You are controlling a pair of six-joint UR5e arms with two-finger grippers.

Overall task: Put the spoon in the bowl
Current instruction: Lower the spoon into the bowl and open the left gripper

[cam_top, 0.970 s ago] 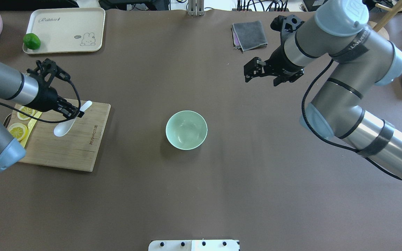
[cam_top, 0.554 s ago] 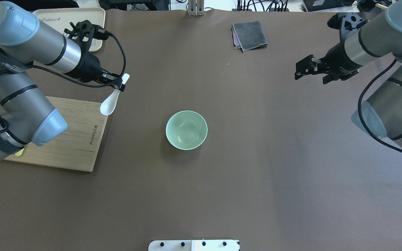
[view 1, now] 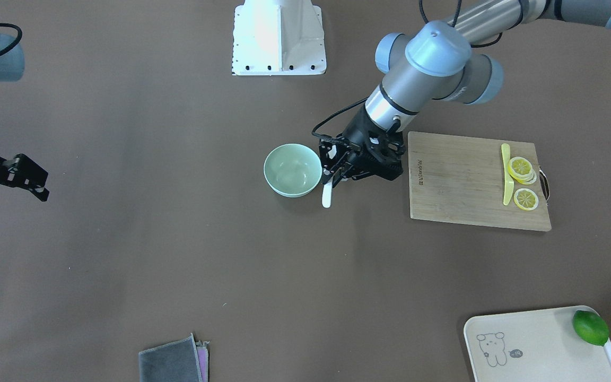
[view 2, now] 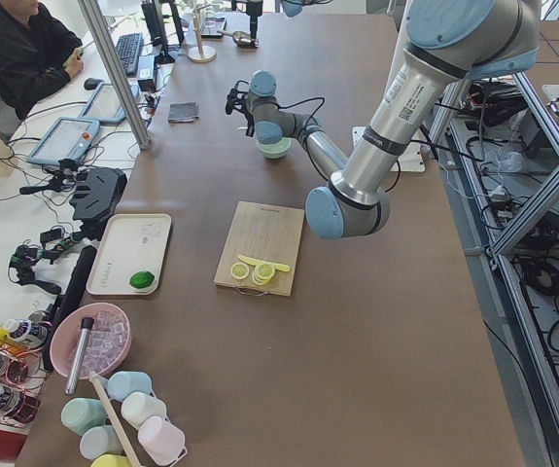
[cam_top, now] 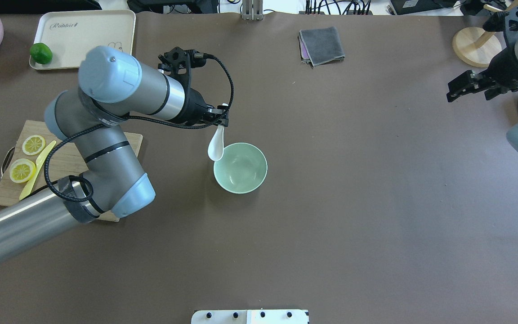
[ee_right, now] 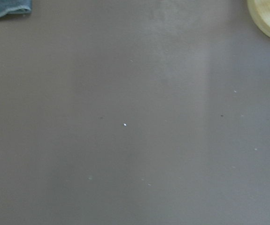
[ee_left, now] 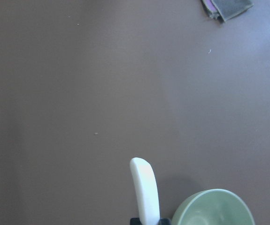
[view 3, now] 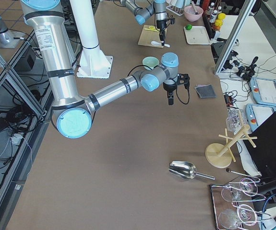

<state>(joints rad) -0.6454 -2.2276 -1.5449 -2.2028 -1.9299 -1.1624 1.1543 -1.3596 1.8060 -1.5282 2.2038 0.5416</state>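
Observation:
The pale mint-green bowl (cam_top: 240, 168) stands upright at the table's middle and also shows in the front view (view 1: 292, 170). My left gripper (cam_top: 221, 120) is shut on the handle of the white spoon (cam_top: 216, 146). It holds the spoon tilted in the air, with the scoop hanging over the bowl's far left rim. In the left wrist view the spoon's handle (ee_left: 144, 190) sticks out beside the bowl (ee_left: 214, 210). In the front view the left gripper (view 1: 333, 178) sits right beside the bowl. My right gripper (cam_top: 466, 87) is open and empty at the far right.
A wooden cutting board (cam_top: 131, 141) with lemon slices (cam_top: 27, 157) and a yellow knife (cam_top: 38, 167) lies on the left. A cream tray (cam_top: 83, 31) with a lime (cam_top: 41, 53) is at the back left. A grey cloth (cam_top: 322, 45) lies at the back.
My left gripper has lifted the spoon off the cutting board and carried it right to the bowl's rim. My right arm has drawn back to the right edge.

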